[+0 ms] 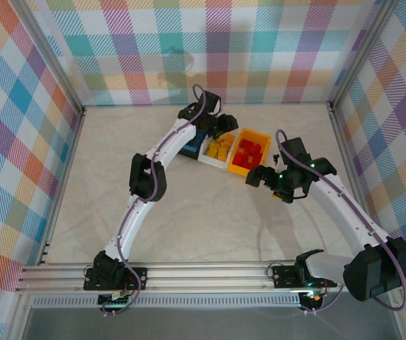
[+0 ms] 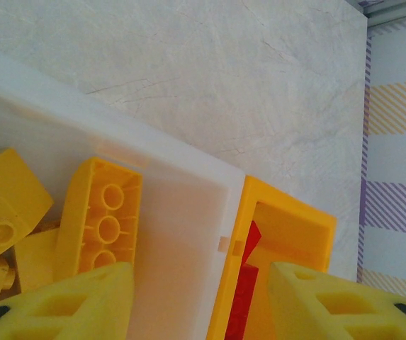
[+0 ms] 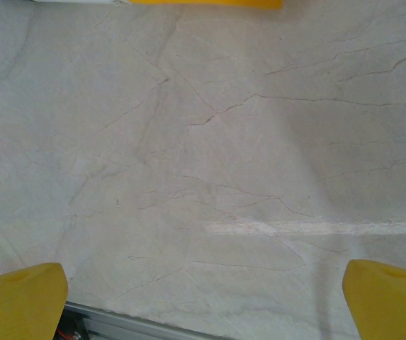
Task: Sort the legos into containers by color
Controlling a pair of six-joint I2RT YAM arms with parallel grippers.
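Legos [image 2: 100, 212] lie in containers [image 2: 47, 99]; left tool [image 2: 201, 294] above (spread)

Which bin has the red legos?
The yellow-orange bin, at the row's right end, holds the red legos; the white bin beside it holds yellow legos.

left hand [image 2: 199, 301]: fingers apart, seemingly empty | right hand [image 3: 203, 294]: fingers wide

No legible text, label, brand, number or sign in any view. Studs on the yellow studded plastic bricks [image 2: 8, 191] in the white translucent plastic bin [image 2: 188, 241]: too blurred to make out any mark. Pale marbled tabletop [image 3: 203, 142] and plaid-patterned enclosure walls [image 1: 18, 142]: pattern only, nothing readable
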